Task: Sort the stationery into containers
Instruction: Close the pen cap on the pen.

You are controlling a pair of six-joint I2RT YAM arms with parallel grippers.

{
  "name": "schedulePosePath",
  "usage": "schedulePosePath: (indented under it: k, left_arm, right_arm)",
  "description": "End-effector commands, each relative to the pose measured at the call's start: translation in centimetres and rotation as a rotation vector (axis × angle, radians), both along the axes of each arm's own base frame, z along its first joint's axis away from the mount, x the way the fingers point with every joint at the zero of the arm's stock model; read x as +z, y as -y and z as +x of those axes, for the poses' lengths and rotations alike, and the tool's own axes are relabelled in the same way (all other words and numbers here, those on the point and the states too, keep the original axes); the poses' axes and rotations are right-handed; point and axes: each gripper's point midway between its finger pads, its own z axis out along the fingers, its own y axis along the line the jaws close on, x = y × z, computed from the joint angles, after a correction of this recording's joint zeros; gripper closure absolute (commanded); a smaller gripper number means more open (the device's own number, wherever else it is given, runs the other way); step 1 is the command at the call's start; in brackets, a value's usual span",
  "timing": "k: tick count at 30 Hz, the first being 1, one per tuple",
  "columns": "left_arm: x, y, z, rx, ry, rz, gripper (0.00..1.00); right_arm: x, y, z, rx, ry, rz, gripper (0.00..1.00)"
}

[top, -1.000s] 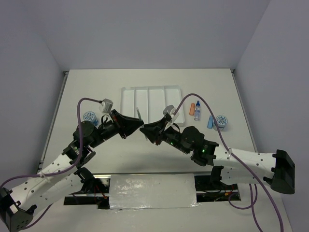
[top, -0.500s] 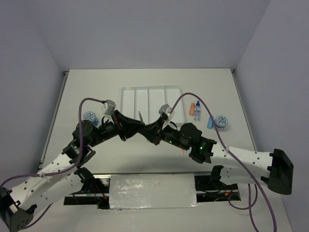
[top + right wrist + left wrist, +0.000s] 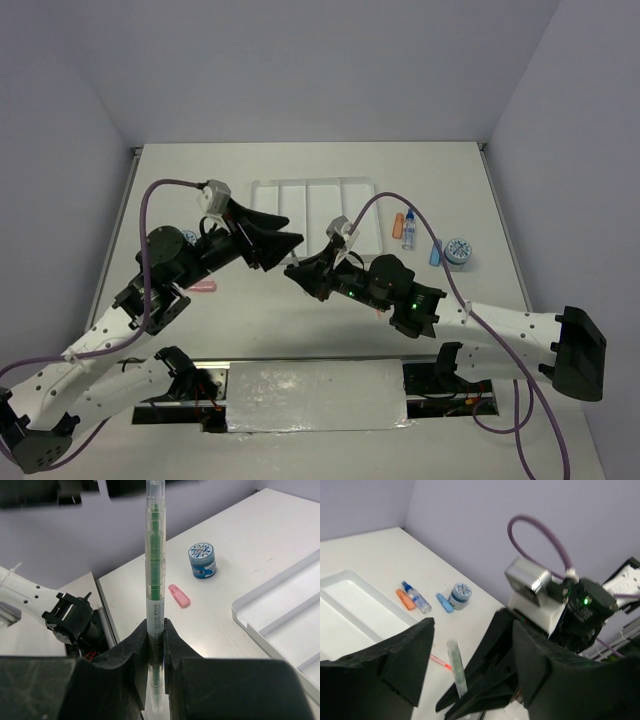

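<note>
My right gripper [image 3: 156, 647] is shut on the thin green pen [image 3: 155, 575], which stands upright between its fingers above the table. My left gripper [image 3: 470, 665] is open just clear of the pen's top end [image 3: 455, 667] without touching it. In the top view the left gripper [image 3: 288, 242] sits just up and left of the right gripper [image 3: 296, 270], in front of the white tray [image 3: 262, 205]. A pink capsule [image 3: 203, 286] and a blue-white jar [image 3: 202, 560] lie at the left. An orange capsule [image 3: 398, 224], a small bottle [image 3: 408, 230], a blue capsule [image 3: 436, 252] and another jar [image 3: 458, 250] lie right of the tray.
An orange pen [image 3: 440, 662] lies on the table under the right arm. The tray's long compartments [image 3: 350, 597] look bare. The purple cables [image 3: 160, 195] loop above both wrists. The table's near edge carries the arm bases and a foil-covered panel [image 3: 315, 395].
The left gripper, shut on the green pen a second ago, has opened, let go and drawn back up. The right gripper has closed on the pen and holds it alone.
</note>
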Motion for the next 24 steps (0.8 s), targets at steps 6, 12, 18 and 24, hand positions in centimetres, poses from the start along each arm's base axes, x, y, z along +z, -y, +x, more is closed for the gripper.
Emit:
schedulePosePath:
  k: [6, 12, 18, 24]
  left_arm:
    - [3.0, -0.8, 2.0, 0.109, 0.047, 0.014, 0.4]
    - [2.0, 0.0, 1.4, 0.05, 0.036, 0.019, 0.39]
    - [1.3, 0.3, 1.2, 0.03, 0.013, 0.019, 0.39]
    - [0.5, 0.6, 1.0, 0.01, -0.009, 0.022, 0.56]
  right_arm:
    - [3.5, -0.2, -0.1, 0.006, 0.034, 0.075, 1.0]
    - [3.6, 0.1, 0.2, -0.016, 0.036, 0.074, 1.0]
    - [4.2, 0.4, 0.2, -0.025, 0.042, 0.085, 1.0]
    - [4.4, 0.4, 0.7, -0.046, 0.046, 0.075, 1.0]
